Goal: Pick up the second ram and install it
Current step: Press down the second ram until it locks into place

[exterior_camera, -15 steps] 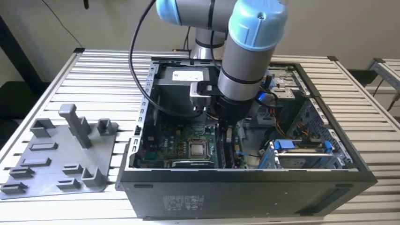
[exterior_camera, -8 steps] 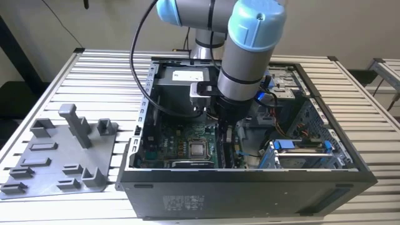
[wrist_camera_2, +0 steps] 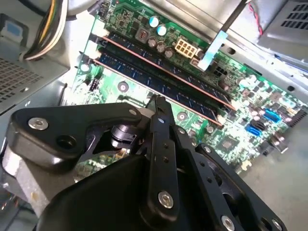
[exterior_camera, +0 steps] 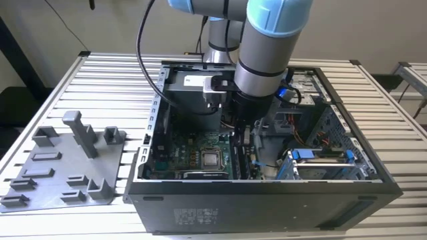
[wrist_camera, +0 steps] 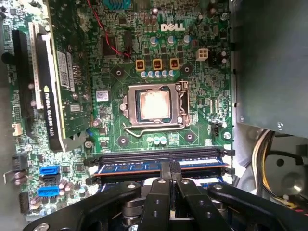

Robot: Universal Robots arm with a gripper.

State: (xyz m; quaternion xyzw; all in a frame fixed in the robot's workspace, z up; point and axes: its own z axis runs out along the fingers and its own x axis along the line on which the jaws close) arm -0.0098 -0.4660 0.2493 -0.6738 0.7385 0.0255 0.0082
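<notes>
Two long blue ram strips stand side by side in the motherboard's memory slots. My gripper is down inside the open computer case, fingers shut together. Its tips sit over the middle of the top edge of the second ram, which lies along its slot. In the second wrist view the gripper ends just beside the nearer blue ram, with the other strip behind it. I cannot tell whether the tips touch the ram. In the exterior view the gripper hangs low over the motherboard.
The filled processor socket lies beyond the slots, and a graphics card stands upright nearby. Yellow power cables and the power supply box crowd one side. A grey fixture tray lies on the slatted table at the exterior view's left.
</notes>
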